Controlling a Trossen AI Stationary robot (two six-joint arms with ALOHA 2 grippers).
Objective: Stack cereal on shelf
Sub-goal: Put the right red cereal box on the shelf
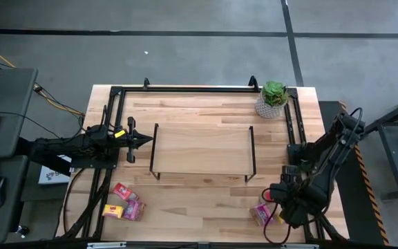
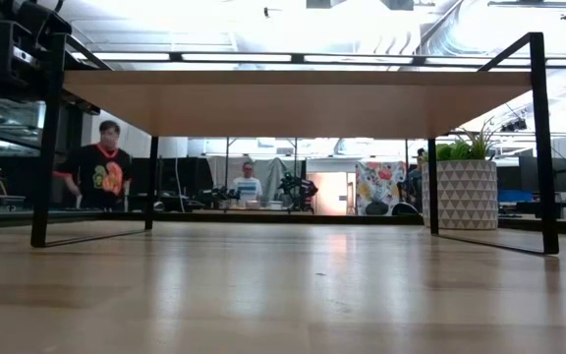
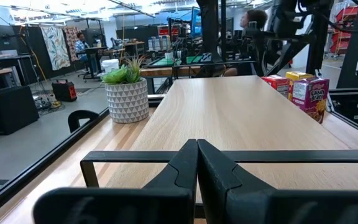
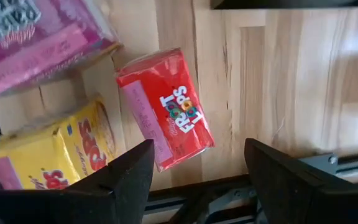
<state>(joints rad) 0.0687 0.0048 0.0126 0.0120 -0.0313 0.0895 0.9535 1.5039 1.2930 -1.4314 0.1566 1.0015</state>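
We see the cereal in two small groups near the front edge of the table. By the right gripper (image 4: pixel 194 180) lie three boxes: a red box (image 4: pixel 165 107) printed with white and coloured letters, lying flat and turned at a slant, a yellow box (image 4: pixel 55 149) just beside it, and a pink box (image 4: pixel 39 34) next to both. The right gripper hangs above them with its two dark fingers (image 4: pixel 120 180) spread wide apart, holding nothing.

In the high view the other group (image 1: pixel 124 204) sits at the front left, red, yellow and pink boxes close together.

The shelf (image 1: pixel 202 146) stands in the middle of the table (image 1: pixel 185 200), a pale wooden board on thin black legs, and we see no box on it.

The left gripper (image 1: pixel 142 140) rests level at the shelf's left end, its fingers pressed together and empty. A potted plant (image 1: pixel 273 99) stands at the back right corner. Beyond the table, a person in a dark shirt (image 2: pixel 101 167) stands in the room.
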